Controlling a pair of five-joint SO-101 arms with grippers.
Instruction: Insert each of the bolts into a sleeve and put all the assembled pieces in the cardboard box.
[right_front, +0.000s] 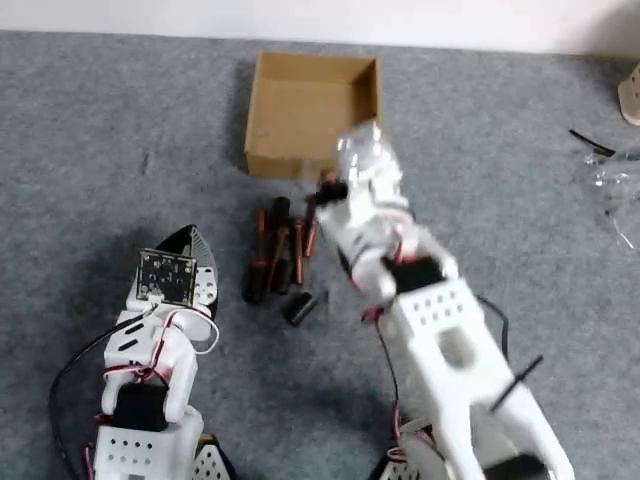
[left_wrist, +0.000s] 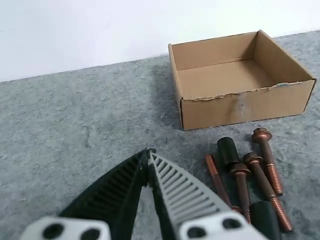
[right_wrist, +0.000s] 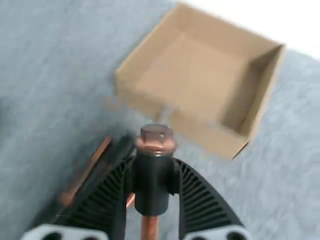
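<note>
Right gripper (right_wrist: 154, 170) is clamped on a black sleeve (right_wrist: 151, 195) with a copper bolt (right_wrist: 156, 139) pushed through it, the bolt's head standing out beyond the fingertips. Its arm stretches from the near edge of the grey mat (right_front: 100, 120) toward the cardboard box (right_front: 300, 165) and holds the piece just before the box's near wall. The box sits open by the far edge. Left gripper (left_wrist: 149, 156) has its fingers pressed together on nothing, held above the mat left of the loose parts and pointing at the far edge. Loose bolts (right_front: 298, 250) and sleeves (right_front: 300, 308) lie between the arms, close to the box.
</note>
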